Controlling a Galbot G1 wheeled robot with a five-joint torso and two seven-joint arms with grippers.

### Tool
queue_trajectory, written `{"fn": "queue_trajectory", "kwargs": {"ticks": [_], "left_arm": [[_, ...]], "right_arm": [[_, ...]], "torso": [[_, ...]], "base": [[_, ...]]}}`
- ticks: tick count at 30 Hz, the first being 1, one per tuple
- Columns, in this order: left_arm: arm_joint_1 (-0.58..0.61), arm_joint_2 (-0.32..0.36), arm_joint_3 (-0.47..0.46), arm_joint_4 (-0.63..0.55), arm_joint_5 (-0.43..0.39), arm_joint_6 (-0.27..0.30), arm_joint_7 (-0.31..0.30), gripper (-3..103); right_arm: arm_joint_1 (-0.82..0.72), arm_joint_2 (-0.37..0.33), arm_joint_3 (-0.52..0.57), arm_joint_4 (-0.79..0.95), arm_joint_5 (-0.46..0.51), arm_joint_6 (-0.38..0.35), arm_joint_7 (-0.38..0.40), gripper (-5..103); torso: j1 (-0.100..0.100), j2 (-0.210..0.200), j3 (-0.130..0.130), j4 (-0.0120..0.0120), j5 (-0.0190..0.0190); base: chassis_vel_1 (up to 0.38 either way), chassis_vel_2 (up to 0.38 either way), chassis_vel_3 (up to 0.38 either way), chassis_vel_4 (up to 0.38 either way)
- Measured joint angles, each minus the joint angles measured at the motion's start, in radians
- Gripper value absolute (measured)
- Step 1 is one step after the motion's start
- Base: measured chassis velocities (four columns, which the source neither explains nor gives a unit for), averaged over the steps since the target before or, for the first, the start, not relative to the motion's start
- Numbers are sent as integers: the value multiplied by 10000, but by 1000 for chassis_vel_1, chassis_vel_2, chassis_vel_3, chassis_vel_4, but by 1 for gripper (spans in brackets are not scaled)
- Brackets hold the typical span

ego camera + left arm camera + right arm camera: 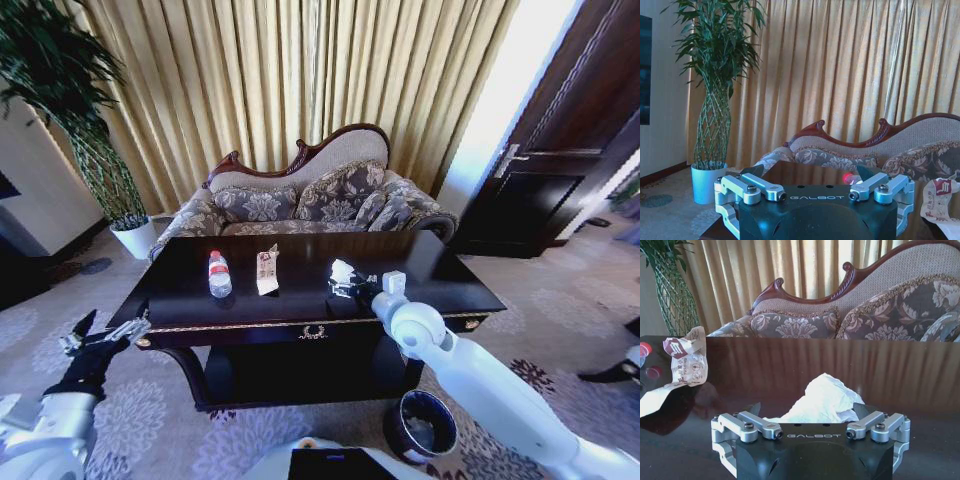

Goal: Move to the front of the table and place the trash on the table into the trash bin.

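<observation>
Since the robot is already parked square in front of the worktop (440, 262), I'd call the driving part done, but none of the trash has actually gone anywhere yet. Everything is on the dark glossy top: the clear bottle with the red cap (219, 274) toward the robot's left, the crumpled beige wrapper (267, 270) just beside it, and the white tissue (343, 270) further toward the right. The trash bin (421, 426) sits on the carpet by the worktop's right front leg, and I can't make out any trash inside it.

The right end effector (352, 288) is out over the worktop, right at the tissue. From the right wrist view its fingers (756, 408) are spread wide with the tissue (822, 402) lying between them, not pinched yet. The left end effector (104, 335) hangs off the worktop's left front corner, also spread and holding nothing.

So my read: tissue grab is first up, then bottle and wrapper. Basically all the picking is left.
</observation>
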Motion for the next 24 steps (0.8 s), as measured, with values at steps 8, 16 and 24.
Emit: {"fn": "queue_trajectory", "kwargs": {"ticks": [8, 16, 24], "left_arm": [[101, -22, -42, 0, 30, -3, 7, 100], [121, -21, -61, 0, 31, -36, 10, 100], [86, -13, -47, 0, 13, -57, 22, 100]], "right_arm": [[231, 164, -284, -439, 96, -39, 7, 100], [508, 414, -546, -994, -275, -10, 6, 100], [685, 421, -641, -1438, -434, 56, -62, 100]], "torso": [[0, 0, 0, 0, 1], [0, 1, -1, 1, 0], [0, 0, -1, 0, 1]], "base": [[0, 0, 0, 0], [0, 0, 0, 0], [0, 0, 0, 0]]}}
